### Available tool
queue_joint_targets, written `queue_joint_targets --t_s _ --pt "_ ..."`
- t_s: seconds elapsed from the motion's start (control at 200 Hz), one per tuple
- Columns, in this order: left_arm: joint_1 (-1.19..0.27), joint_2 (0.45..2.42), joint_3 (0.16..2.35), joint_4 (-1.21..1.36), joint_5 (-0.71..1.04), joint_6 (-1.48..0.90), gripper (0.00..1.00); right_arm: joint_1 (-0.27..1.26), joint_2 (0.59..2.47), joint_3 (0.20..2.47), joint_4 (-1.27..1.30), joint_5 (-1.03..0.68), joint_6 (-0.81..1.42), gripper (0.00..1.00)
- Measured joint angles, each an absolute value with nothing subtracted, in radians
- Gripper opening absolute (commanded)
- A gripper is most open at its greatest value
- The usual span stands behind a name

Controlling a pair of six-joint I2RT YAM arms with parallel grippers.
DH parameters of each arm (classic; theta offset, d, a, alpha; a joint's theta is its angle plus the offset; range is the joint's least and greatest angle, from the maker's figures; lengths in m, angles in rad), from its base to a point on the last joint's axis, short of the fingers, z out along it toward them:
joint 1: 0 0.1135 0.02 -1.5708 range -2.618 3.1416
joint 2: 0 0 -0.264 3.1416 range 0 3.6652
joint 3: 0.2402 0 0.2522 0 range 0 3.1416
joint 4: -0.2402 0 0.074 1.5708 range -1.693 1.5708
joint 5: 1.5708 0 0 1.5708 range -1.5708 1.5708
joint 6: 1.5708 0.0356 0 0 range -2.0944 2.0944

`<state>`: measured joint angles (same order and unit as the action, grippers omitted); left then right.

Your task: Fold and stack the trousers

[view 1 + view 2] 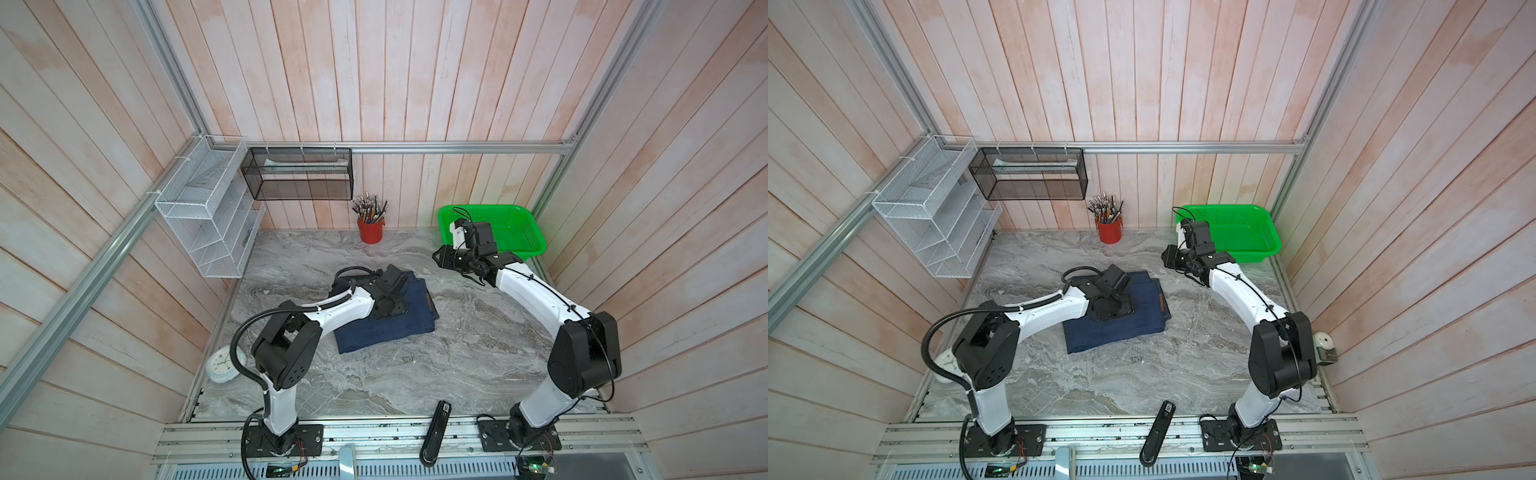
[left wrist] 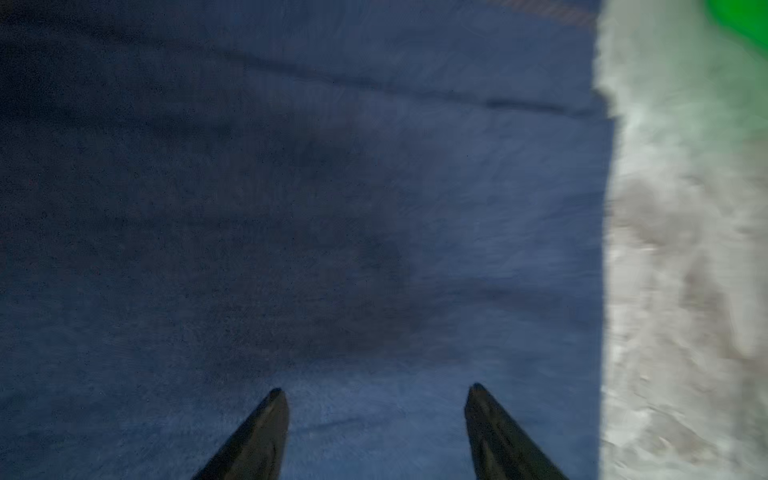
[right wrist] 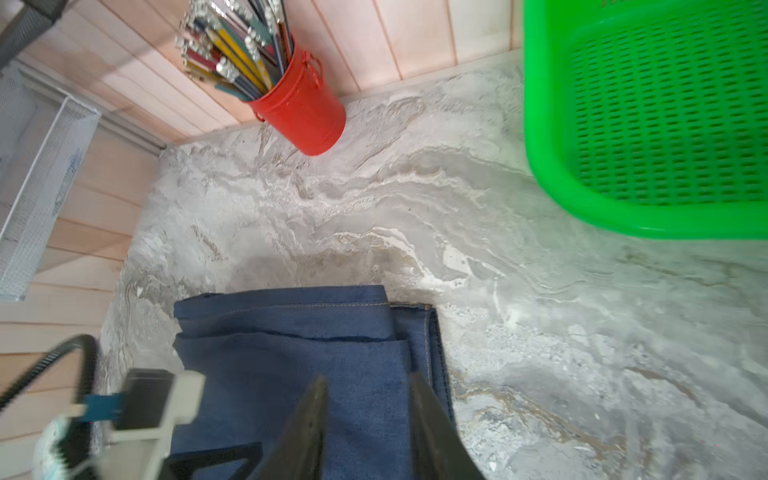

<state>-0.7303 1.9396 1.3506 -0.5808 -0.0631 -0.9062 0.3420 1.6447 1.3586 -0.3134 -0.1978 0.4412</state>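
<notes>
The trousers (image 1: 386, 336) lie folded into a thick dark blue denim rectangle in the middle of the marble table, seen in both top views (image 1: 1113, 334). A tan patch shows at their right edge. My left gripper (image 1: 388, 307) points down at a slant just over the folded stack. In the left wrist view its jaws (image 2: 376, 390) stand wide apart over the denim (image 2: 291, 208) with nothing between them. My right gripper (image 1: 438, 257) hangs raised beyond the stack's far right corner, near the basket. Its jaws (image 3: 368, 379) are parted and empty, with the trousers (image 3: 291, 353) below.
A green basket (image 1: 498, 232) stands at the back right, a red cup of pens (image 1: 370, 230) at the back wall. A white clock (image 1: 222, 365) lies at the left edge, a black tool (image 1: 436, 432) at the front rail. Wire shelves (image 1: 208, 208) hang on the left.
</notes>
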Motion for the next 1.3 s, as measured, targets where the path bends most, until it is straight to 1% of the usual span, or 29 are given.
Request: queue_joint_targets --t_s 0.135,0.27,0.525,0.935,1.075,1.3 --pt "-0.725 1.964 1.372 -0.612 -0.090 -0.943 0.72 0.338 1.622 1.340 -0.313 -0.188 0.444 0.34" --pt "-0.686 1.978 1.374 -0.636 -0.110 -0.945 0.72 0.337 1.620 1.309 -0.314 -0.187 0.445 0.34" --pt "-0.591 1.971 1.356 -0.626 -0.110 -0.878 0.73 0.330 1.620 1.296 -0.314 -0.188 0.445 0.34" --pt "-0.329 1.964 1.338 -0.633 -0.139 -0.660 0.73 0.329 1.622 1.296 -0.314 -0.200 0.445 0.34" --pt "-0.260 2.013 1.401 -0.644 -0.145 -0.604 0.73 0.329 1.622 1.296 -0.315 -0.203 0.445 0.34" --pt "-0.177 2.145 1.588 -0.649 -0.159 -0.551 0.73 0.328 1.622 1.296 -0.316 -0.203 0.443 0.34"
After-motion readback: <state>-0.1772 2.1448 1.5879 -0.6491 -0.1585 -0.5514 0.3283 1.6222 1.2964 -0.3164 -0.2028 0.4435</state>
